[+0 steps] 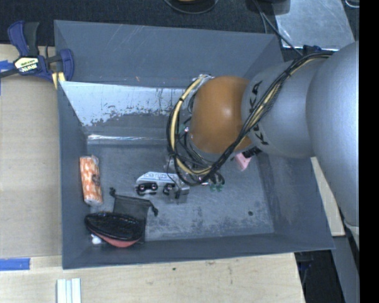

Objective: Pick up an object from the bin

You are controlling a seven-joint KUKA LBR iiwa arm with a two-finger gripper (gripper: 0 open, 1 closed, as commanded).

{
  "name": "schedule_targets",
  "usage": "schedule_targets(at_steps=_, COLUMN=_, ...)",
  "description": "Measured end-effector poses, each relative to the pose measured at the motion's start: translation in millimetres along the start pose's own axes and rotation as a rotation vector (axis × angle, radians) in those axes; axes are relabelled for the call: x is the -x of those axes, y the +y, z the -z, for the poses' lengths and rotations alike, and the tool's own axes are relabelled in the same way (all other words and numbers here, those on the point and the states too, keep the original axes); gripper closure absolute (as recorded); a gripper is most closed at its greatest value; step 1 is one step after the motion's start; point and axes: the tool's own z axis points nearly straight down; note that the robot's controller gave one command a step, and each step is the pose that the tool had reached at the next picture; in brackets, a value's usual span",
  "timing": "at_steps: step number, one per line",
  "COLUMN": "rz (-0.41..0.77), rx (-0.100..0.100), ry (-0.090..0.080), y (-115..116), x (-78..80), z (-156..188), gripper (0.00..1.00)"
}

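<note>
An orange speckled oblong packet (90, 180) lies at the left. Just below it sits a black oval pouch with a red rim (115, 228), beside a flat black flap (134, 204).

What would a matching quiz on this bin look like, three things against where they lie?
Things:
1. orange packet
2. black-and-red thing
3. pink thing

Places:
A. bottom-left corner of the bin
B. peeking out from under the arm
C. along the left wall, above the corner

Pairs: 1-C, 2-A, 3-B
</note>
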Motion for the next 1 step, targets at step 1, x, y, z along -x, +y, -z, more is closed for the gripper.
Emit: schedule_targets(at_steps=1, rz=-0.020, rx=-0.003, ry=-0.010, y=-5.8, x=-26.1, z=247.2, gripper=1.00)
